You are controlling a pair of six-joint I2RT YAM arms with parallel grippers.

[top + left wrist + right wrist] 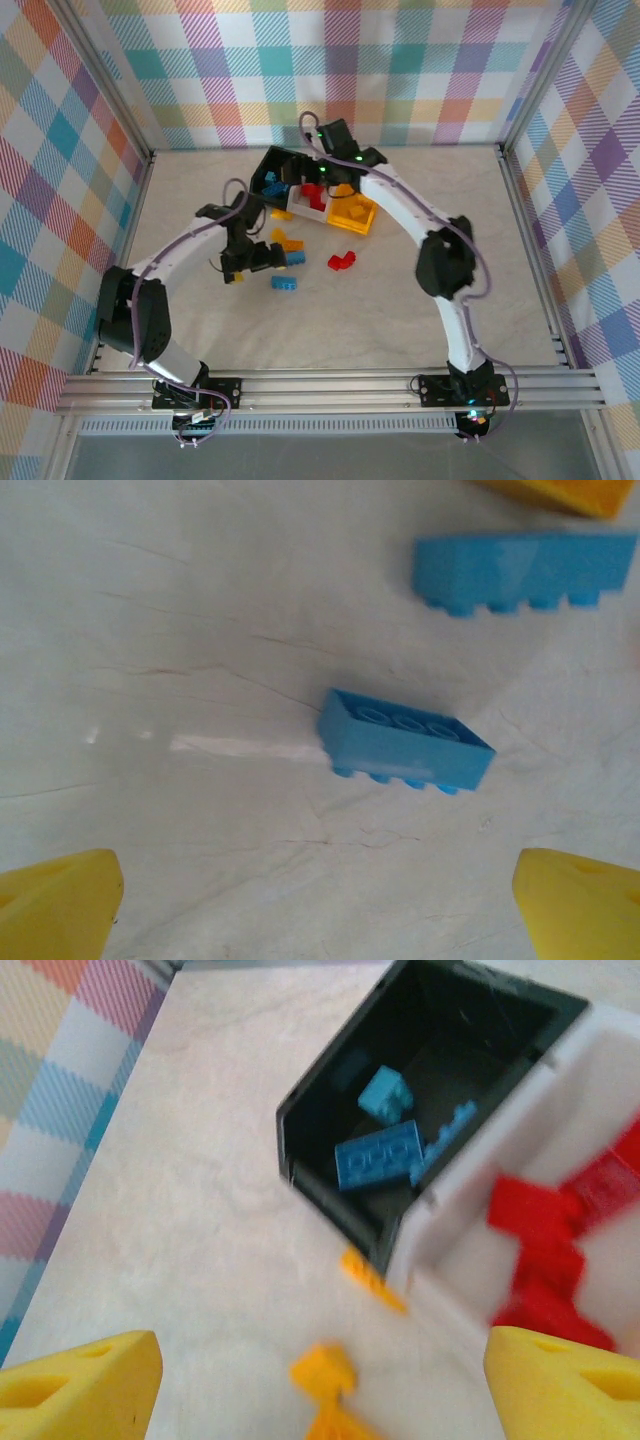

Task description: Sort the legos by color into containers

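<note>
Yellow fingertips (60, 905) of your left hand (320, 910) gape wide and empty at the bottom corners, so centre them on the blue lego (405, 742) lying mid-frame on the worktop (180, 630), descend straight, then close squarely.

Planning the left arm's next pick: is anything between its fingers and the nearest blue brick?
Nothing visible. In the left wrist view the blue brick lies clear ahead of the open fingers; a second blue brick sits farther off, apart from it.
</note>
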